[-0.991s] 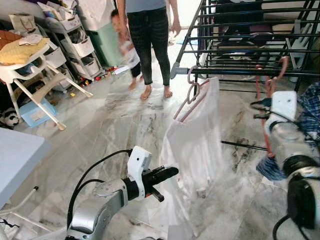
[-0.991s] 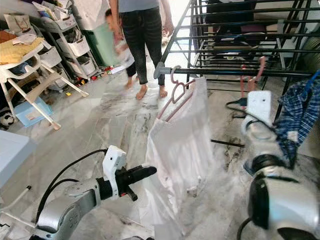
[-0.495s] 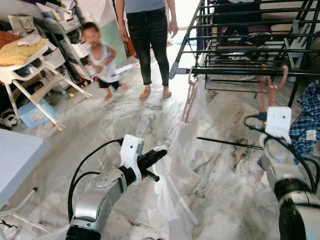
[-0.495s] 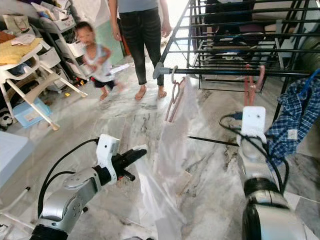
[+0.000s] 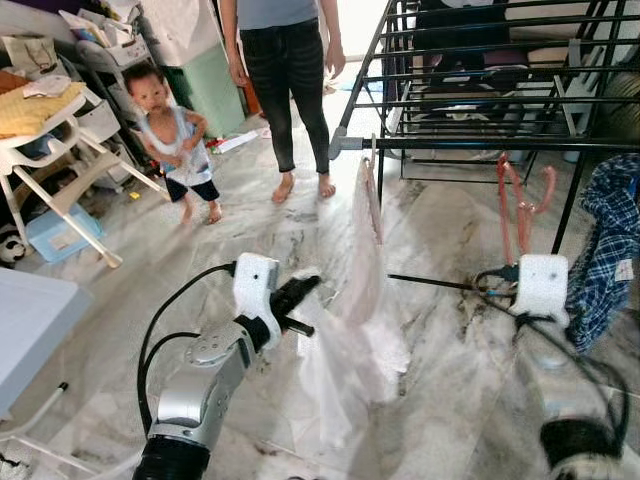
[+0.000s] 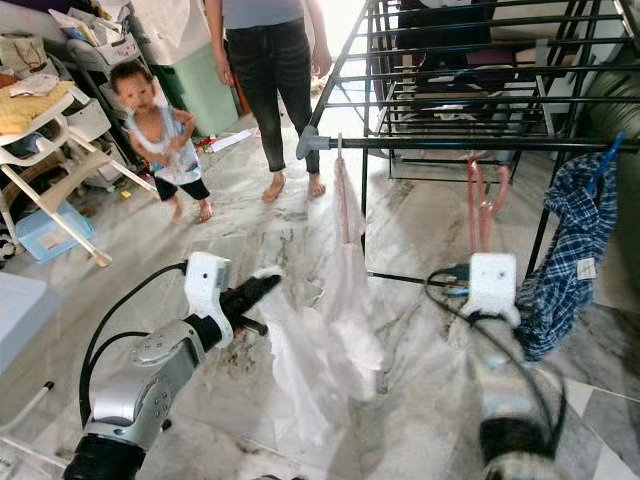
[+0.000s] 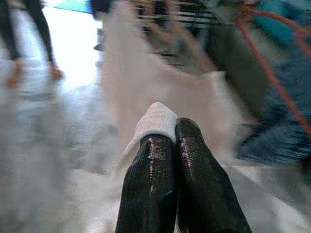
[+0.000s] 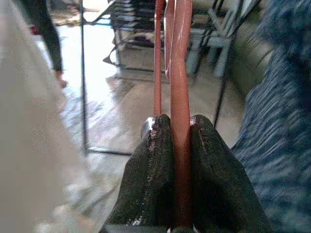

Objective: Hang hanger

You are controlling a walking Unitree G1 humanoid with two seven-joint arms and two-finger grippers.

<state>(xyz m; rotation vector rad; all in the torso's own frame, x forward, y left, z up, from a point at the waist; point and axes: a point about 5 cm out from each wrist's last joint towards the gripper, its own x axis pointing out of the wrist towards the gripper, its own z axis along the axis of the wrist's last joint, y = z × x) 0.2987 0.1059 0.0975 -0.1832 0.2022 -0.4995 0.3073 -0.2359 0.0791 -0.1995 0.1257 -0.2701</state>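
1. Ahead, at twelve o'clock, the drying rack [image 5: 470, 143] spans my view.
2. Next, a white garment [image 5: 355, 300] hangs from the rack's bar on a hanger, trailing to the marble floor [image 5: 250, 230].
3. At eleven o'clock stand an adult [image 5: 285, 70] and a child [image 5: 172, 140].
4. My left claw [image 7: 167, 141] is pressed together, pinching the garment's hem.
5. My right claw [image 8: 181, 141], at three o'clock, clamps a pink hanger [image 5: 520, 205] below the bar.

Pink hanger [image 8: 180, 97], upright, clamped low in right gripper [image 8: 181, 127], hooks up beside drying rack [image 5: 480, 143]
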